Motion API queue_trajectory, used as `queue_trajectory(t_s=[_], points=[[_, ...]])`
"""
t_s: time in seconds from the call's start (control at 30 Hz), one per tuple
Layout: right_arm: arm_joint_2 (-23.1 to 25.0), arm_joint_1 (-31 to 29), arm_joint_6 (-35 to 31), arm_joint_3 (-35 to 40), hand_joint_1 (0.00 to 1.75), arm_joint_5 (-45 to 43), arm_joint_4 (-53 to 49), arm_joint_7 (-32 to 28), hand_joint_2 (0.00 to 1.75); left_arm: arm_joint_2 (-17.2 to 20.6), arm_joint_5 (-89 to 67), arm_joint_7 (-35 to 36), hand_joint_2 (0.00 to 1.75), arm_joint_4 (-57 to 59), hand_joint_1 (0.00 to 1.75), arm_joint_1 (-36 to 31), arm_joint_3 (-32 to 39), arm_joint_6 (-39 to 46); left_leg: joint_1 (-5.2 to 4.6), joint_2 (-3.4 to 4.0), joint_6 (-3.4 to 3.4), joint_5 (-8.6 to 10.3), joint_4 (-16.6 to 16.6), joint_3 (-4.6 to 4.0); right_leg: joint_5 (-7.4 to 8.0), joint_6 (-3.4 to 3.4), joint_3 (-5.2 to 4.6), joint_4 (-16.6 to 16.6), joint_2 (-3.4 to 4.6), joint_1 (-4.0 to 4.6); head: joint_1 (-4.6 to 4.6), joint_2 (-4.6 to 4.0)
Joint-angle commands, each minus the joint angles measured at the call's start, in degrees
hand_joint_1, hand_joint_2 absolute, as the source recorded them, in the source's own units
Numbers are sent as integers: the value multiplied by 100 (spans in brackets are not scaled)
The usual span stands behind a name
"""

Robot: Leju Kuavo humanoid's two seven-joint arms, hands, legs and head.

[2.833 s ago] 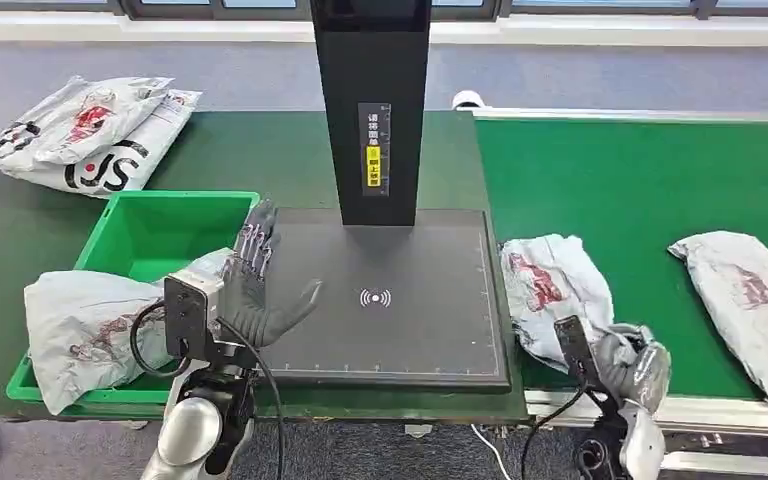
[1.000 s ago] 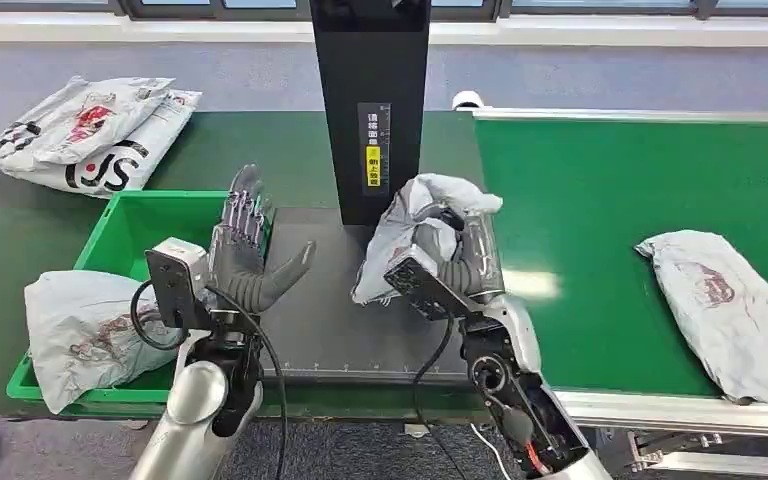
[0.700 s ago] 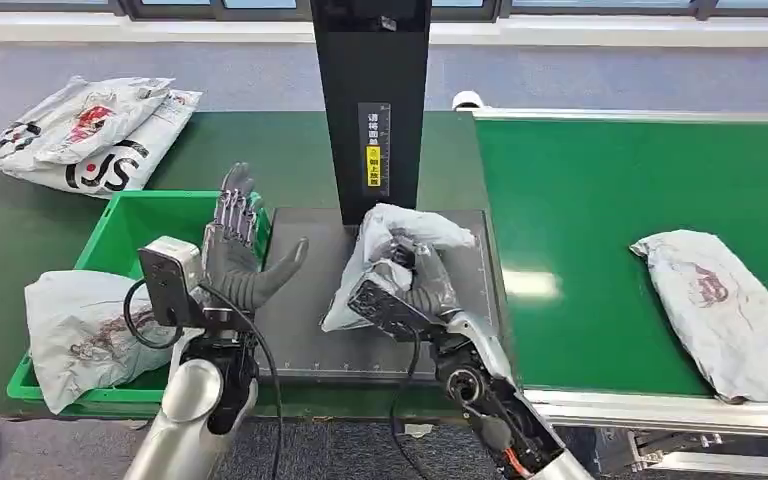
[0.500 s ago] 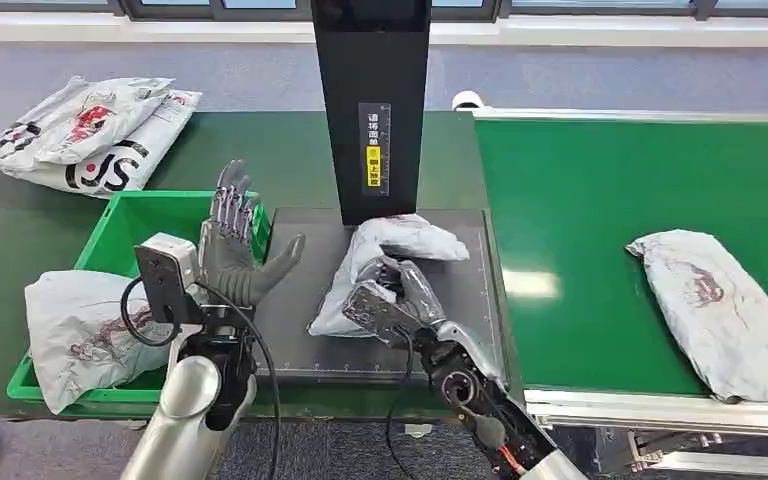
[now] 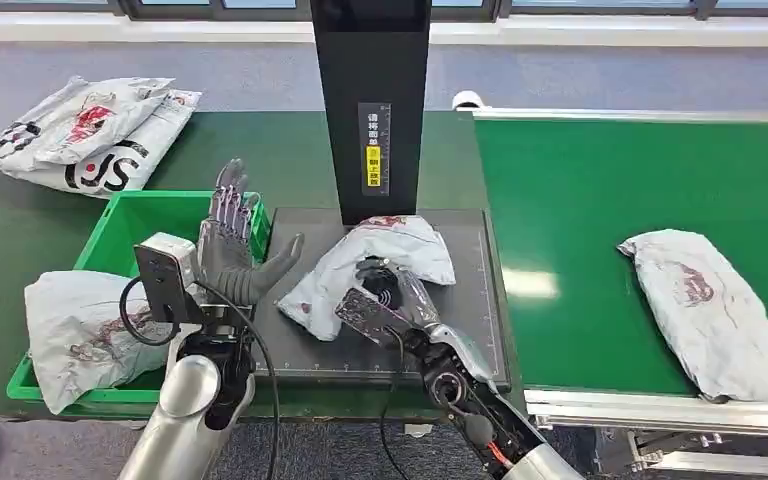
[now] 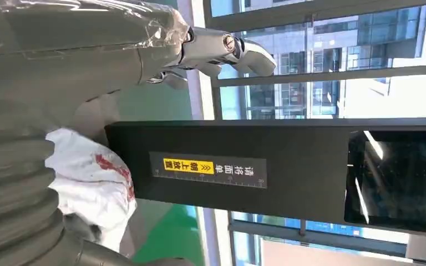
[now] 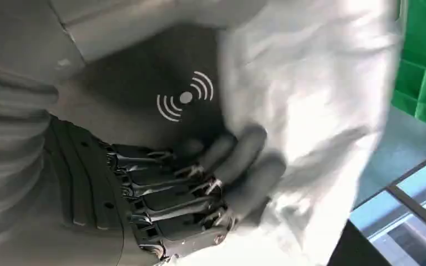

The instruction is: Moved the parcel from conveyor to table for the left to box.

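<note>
We had the parcel (image 5: 375, 262) on the scanner pad (image 5: 465, 330); right hand (image 5: 397, 291) unclenching beside it, left hand (image 5: 232, 250) spread empty; boxing remained.

White parcel (image 5: 370, 262) with red print, black scanner pad (image 5: 460, 330) — white signal mark, bright green bin (image 5: 140, 225), dark green table (image 5: 260, 150).

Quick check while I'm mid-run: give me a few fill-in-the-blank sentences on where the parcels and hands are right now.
1. The crumpled white plastic parcel lies on the black ____ pad.
2. The right hand has its fingers against that ____.
3. The left hand is raised and holds ____.
4. Another white parcel sags over the rim of the ____ plastic bin.

Missing words: scanner; parcel; nothing; green
</note>
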Motion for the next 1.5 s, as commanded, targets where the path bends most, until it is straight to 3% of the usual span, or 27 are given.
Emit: queue_trajectory(t_s=[0.03,0.2,0.37,0.47,0.63,0.67,1.1,1.23,1.37,1.5], points=[[-402,42,-637,-261,0,-85,-738,-54,175,115,-144,65,175,7,0,77,291,103,2,2,1,1,-3,3,2,-3,5,-6,-5,3,-2,0],[-852,682,-954,-748,0,-60,-2656,-112,175,157,-316,101,175,-77,0,289,421,94,2,-8,2,0,-8,7,-3,-3,11,-12,-17,4,-2,-2],[-975,1300,-1312,-1302,0,-440,-4234,-839,175,150,-368,62,175,-108,0,359,439,91,-2,-16,1,0,-1,-4,-5,-2,0,-5,-20,0,0,0],[-1059,1528,-1543,-1471,0,-442,-4841,-1071,175,140,-463,60,175,-177,0,419,450,102,0,-18,2,-3,-1,-2,-7,-2,5,-8,-25,2,-2,-2],[-1060,1568,-1603,-1510,0,-433,-4944,-1120,175,137,-502,76,175,-182,0,424,449,99,1,-19,2,-3,-3,1,-7,-3,9,-11,-28,3,-2,-2],[-986,1798,-1906,-1820,0,-376,-5613,-1256,175,144,-895,298,175,-41,0,352,365,-17,0,-17,2,-2,-3,-1,-6,-2,5,-10,-26,2,0,-2],[-976,2023,-2179,-2180,0,-387,-5779,-1416,175,230,-1002,309,175,211,0,161,205,-78,4,-10,0,1,-9,9,-2,-3,13,-19,-23,6,-2,-2],[-897,2018,-2368,-2457,0,-350,-5596,-1450,175,449,-2561,1136,175,1052,0,-264,-614,-638,0,-16,1,2,-5,7,-4,0,11,-14,-24,2,0,0],[-783,1879,-2233,-2602,0,-185,-5344,-1193,175,11,-3264,1116,175,2181,0,-770,-990,-898,-1,-24,2,6,-9,12,-1,0,18,-20,-33,1,0,-2],[-760,1759,-2121,-2760,0,-47,-4902,-941,175,-180,-3439,1188,175,2796,0,-1066,-1217,-968,2,-16,4,10,-11,10,10,-1,17,-27,-28,4,0,0]])
